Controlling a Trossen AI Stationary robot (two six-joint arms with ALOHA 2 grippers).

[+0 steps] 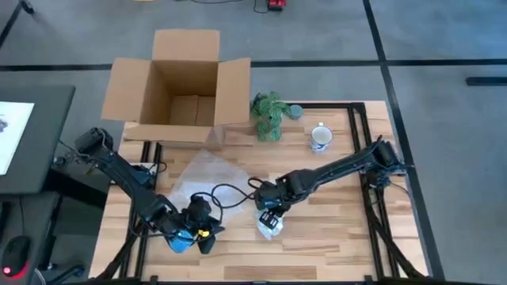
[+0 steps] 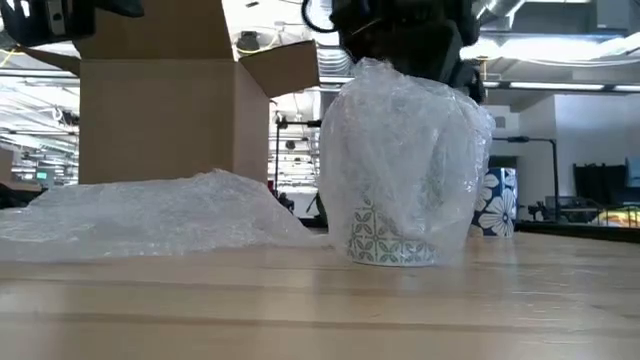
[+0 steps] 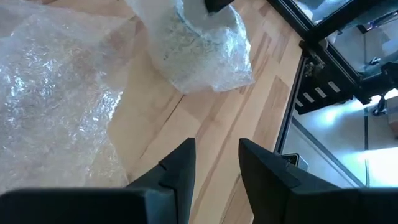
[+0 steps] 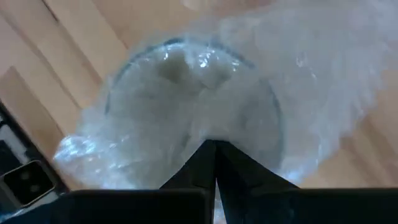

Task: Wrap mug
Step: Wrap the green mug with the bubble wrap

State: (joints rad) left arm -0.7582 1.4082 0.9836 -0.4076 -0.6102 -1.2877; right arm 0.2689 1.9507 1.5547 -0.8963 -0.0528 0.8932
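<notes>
Wrap (image 4: 205, 93) bunched over mug (image 2: 392, 245) on worktop (image 1: 333, 237), right gripper (image 4: 216, 149) pinched together on wrap above rim; left gripper (image 3: 216, 163) apart, idle nearby; release risks wrap springing off.

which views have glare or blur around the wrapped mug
Low view: bright ceiling lights behind, wrapped mug sharp. Right wrist view: bubble wrap soft and hazy behind the shut right gripper. Left wrist view: wrap glints, bright floor patch at edge.
</notes>
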